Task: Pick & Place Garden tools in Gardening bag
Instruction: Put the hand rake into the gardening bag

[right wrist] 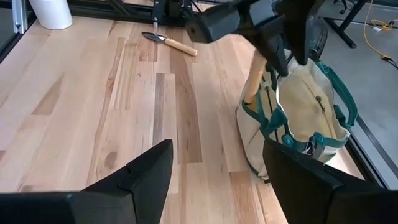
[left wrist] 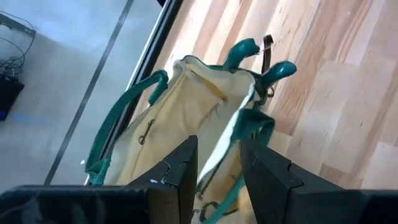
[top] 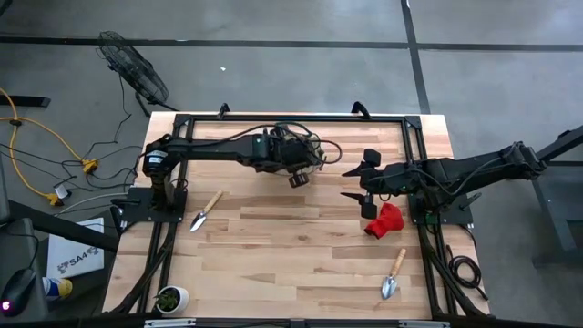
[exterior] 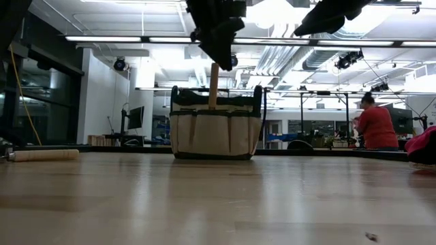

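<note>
Wooden tabletop (top: 291, 246) fills the high view: the left gripper (top: 299, 175) hangs over the bag (top: 310, 153) at upper centre, a trowel (top: 206, 212) lies at left, another trowel (top: 393, 274) at lower right, and a red glove (top: 384, 220) sits just below the right gripper (top: 362, 183), whose fingers are spread and empty. Low view: the left gripper hovers empty near a wooden handle (exterior: 213, 86) standing in the bag. Left wrist view: its fingers (left wrist: 177, 174) hover above the bag's mouth. Right wrist view: bag at right, trowel at top.

The wooden table (top: 301, 246) carries the gardening bag (exterior: 215, 131), two trowels (top: 206, 211) (top: 393, 276), a red glove (top: 385, 220).
</note>
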Tool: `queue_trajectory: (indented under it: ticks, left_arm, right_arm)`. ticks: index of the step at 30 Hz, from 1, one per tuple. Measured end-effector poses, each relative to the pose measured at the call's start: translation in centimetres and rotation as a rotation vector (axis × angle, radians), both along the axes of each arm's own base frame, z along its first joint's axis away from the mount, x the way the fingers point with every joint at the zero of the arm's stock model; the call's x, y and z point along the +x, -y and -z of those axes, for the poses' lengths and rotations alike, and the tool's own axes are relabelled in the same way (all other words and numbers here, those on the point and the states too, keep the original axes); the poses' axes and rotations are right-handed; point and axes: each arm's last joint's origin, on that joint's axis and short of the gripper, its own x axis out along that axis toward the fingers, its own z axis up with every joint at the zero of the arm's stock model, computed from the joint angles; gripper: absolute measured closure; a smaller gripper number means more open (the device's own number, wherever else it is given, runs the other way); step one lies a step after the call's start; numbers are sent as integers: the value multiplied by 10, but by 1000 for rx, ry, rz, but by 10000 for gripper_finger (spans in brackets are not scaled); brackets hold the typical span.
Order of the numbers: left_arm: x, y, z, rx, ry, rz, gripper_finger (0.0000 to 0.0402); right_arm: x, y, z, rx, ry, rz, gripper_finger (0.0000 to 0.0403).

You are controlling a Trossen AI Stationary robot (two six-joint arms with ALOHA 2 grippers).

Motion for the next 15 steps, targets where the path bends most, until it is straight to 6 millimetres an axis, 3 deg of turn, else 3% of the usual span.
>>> queue_trajectory:
  ticks: [8,15]
  left_arm:
    - [-6,0,-17,5,-11,-34,293]
    - [-14,13,-24,-29,-66,-13,385]
  right_arm:
    - [-1,0,2,3,-24,6,160]
    - [-1,0,2,4,-26,9,160]
